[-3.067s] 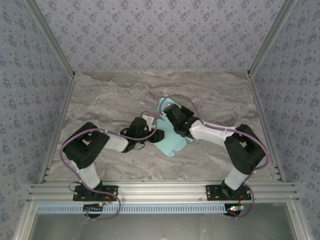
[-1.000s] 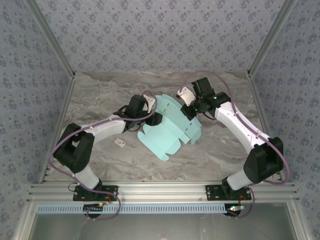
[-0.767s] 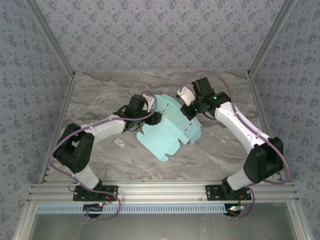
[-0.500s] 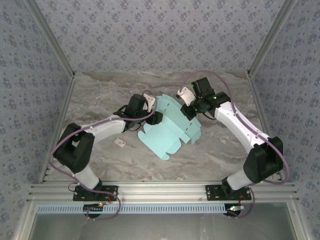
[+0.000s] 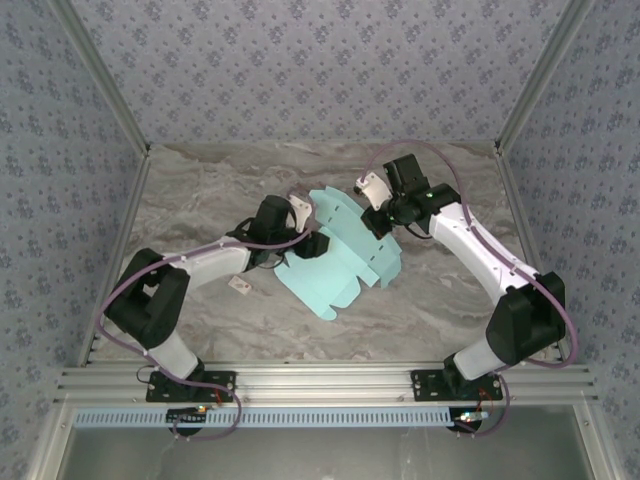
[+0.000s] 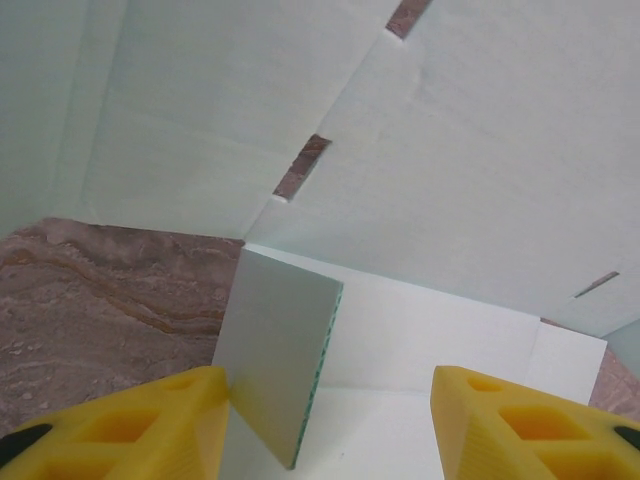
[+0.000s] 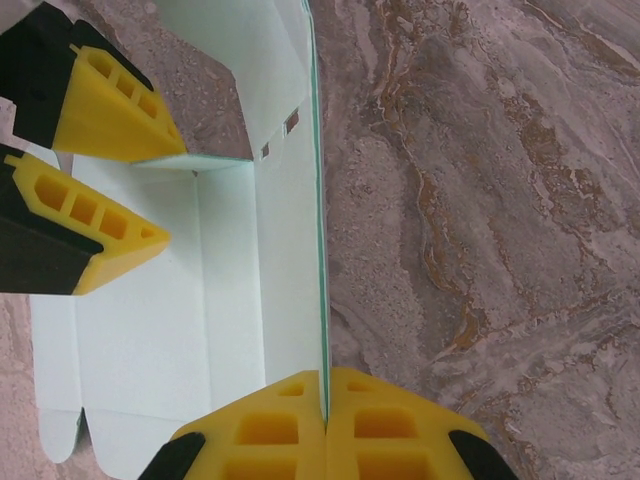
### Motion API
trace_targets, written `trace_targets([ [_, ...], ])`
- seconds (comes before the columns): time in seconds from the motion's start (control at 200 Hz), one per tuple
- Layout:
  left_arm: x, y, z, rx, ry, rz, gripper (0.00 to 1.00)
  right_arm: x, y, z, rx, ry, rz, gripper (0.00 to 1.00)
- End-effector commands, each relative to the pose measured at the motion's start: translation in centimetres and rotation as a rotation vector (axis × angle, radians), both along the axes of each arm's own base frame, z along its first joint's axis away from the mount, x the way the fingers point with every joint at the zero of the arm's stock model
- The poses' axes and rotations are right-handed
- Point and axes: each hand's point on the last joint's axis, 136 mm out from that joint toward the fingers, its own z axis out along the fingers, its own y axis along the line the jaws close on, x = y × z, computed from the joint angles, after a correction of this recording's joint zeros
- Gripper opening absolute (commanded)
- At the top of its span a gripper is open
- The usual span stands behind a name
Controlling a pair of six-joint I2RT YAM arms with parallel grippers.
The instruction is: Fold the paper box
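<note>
1. The paper box (image 5: 340, 265) lies partly unfolded on the marble tabletop (image 5: 200, 190), in the centre of the top view, between the two arms.
2. The right gripper (image 7: 323, 395) is closed on the thin edge of a raised side panel of the box, at the bottom of the right wrist view.
3. The left gripper (image 6: 330, 395) is open. A small flap stands upright between its yellow fingers (image 6: 150, 420) and touches the finger at the lower left of the frame.
4. A small white tag (image 5: 240, 286) lies on the tabletop left of the box, not touching it.
</note>
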Motion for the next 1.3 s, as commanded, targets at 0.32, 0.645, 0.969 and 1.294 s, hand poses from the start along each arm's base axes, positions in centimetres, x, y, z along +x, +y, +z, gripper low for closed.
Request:
trace_targets([
  [0.32,-1.6,-3.7,2.4,-0.077,-0.054,-0.155,0.55,-0.2,1.2,-0.5,0.065,0.052,0.005,0.0],
  [0.645,-2.5,-4.2,0.9,-0.013,-0.038,-0.249,0.55,-0.4,1.3,-1.1,0.069,0.075,0.01,0.0],
  [0.969,-3.5,-3.7,0.4,0.045,-0.066,-0.333,0.52,-0.3,0.9,-2.1,0.052,0.11,-0.003,0.0],
  [1.294,0.1,-2.1,1.0,0.084,-0.123,-0.106,0.53,-0.4,0.9,-2.4,0.047,0.116,0.008,0.0],
])
